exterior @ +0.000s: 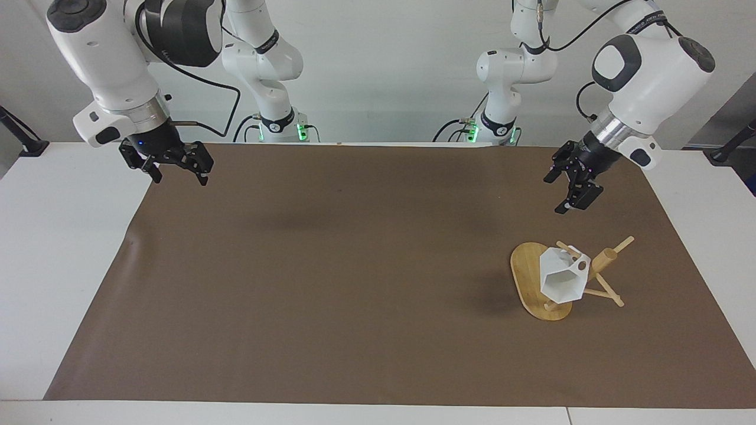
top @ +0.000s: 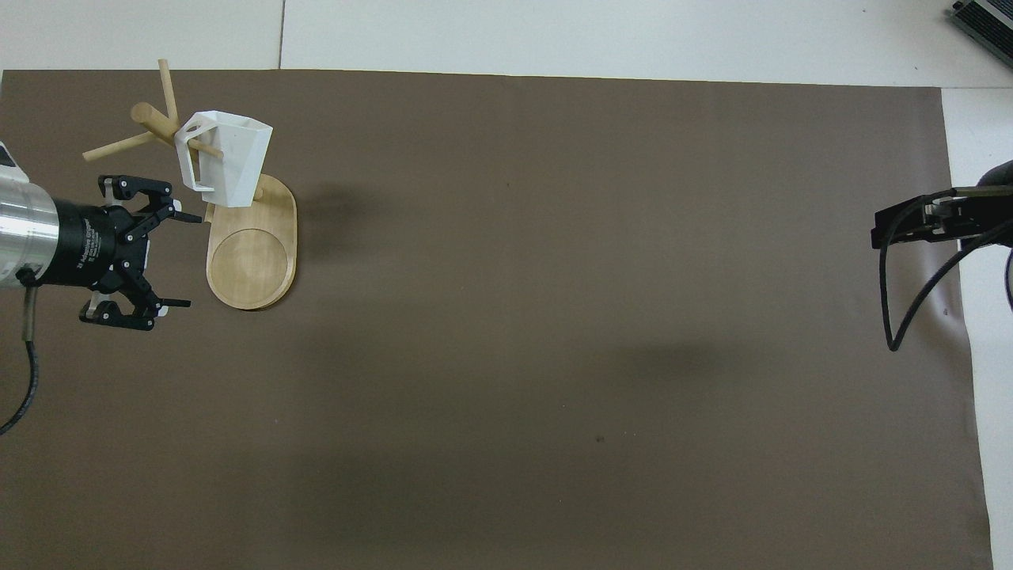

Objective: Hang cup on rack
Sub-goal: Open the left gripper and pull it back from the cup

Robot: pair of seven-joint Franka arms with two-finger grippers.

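Cup [exterior: 562,276] hangs by its pierced handle on a thin peg of the bamboo mug rack [exterior: 596,273], free of both end effectors. Left end effector [exterior: 572,188] is up in the air over the brown mat [exterior: 331,277], with its fingers spread wide apart and nothing between them; the rack and cup lie apart from it, below it, at the left arm's end of the surface [exterior: 59,248]. Right end effector [exterior: 175,163] waits, raised over the mat's corner at the right arm's end, well apart from the cup, its fingers apart and empty.
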